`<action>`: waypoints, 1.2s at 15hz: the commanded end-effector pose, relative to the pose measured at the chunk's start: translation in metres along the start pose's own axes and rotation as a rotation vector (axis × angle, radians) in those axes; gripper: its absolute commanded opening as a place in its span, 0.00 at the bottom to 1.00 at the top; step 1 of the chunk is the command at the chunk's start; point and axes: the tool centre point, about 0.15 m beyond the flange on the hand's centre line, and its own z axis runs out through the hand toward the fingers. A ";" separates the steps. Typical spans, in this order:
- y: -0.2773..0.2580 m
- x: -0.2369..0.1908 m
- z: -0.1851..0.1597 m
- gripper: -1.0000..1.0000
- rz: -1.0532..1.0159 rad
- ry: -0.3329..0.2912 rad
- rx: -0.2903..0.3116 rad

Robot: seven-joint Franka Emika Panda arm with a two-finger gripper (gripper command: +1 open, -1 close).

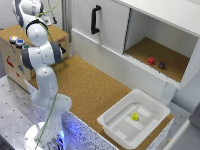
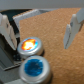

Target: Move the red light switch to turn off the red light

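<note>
In the wrist view my gripper (image 2: pixel 40 31) is open, with one finger (image 2: pixel 6 27) on either side and nothing between them. Just below the fingers sits the red light (image 2: pixel 30 46), a round orange-red cap with a pale rim, and it glows. A blue cap (image 2: pixel 35 67) lies beside it. In the exterior view the red light (image 1: pixel 13 38) sits on top of a wooden box (image 1: pixel 57 37) at the exterior view's left, in a row with the blue cap (image 1: pixel 20 42) and a green cap (image 1: pixel 26 46). A small red piece (image 1: pixel 10 62) on the box's front may be the red light switch.
My arm (image 1: pixel 42 55) rises in front of the box. A white cabinet with a black handle (image 1: pixel 95 20) stands at the back, its open compartment holding a red cube (image 1: pixel 150 61) and a dark cube (image 1: pixel 162 65). A white tray (image 1: pixel 112 125) holds a yellow cube (image 1: pixel 135 116).
</note>
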 end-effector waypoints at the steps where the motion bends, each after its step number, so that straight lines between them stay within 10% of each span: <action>1: -0.046 0.073 0.000 1.00 0.030 -0.438 -0.168; 4: -0.052 0.091 0.023 1.00 0.019 -0.433 -0.159; 9: -0.045 0.090 0.029 1.00 0.113 -0.246 -0.140; 10: -0.045 0.090 0.028 0.00 0.124 -0.228 -0.163; 18: -0.048 0.083 0.040 0.00 0.131 -0.208 -0.233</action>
